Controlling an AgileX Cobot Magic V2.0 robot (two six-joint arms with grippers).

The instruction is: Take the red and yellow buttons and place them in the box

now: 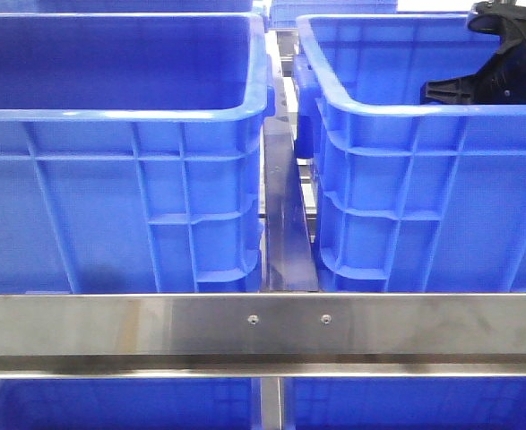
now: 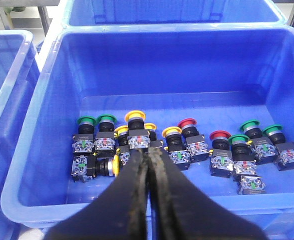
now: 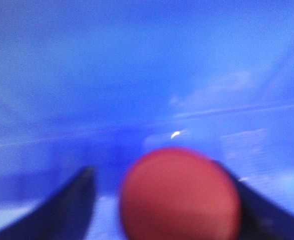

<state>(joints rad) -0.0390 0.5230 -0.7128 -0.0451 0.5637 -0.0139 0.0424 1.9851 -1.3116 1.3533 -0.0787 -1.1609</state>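
Observation:
A blurred red button (image 3: 181, 195) sits between the fingers of my right gripper (image 3: 154, 172), its cap against one finger with a thin strip of blue beside the other. Blue box wall fills the background. In the front view the right gripper (image 1: 442, 90) hangs inside the right-hand blue box (image 1: 424, 112), near its rim. My left gripper (image 2: 148, 152) is shut and empty, above the near rim of a blue crate (image 2: 31, 150). On that crate's floor lie red buttons (image 2: 187, 123) and yellow buttons (image 2: 135, 116).
Green buttons (image 2: 250, 125) lie among the others. A second tall blue crate (image 1: 119, 112) stands at the left of the front view, with a narrow steel gap (image 1: 285, 224) between the two. A steel rail (image 1: 263, 327) runs across the front. More crates (image 2: 6, 75) adjoin.

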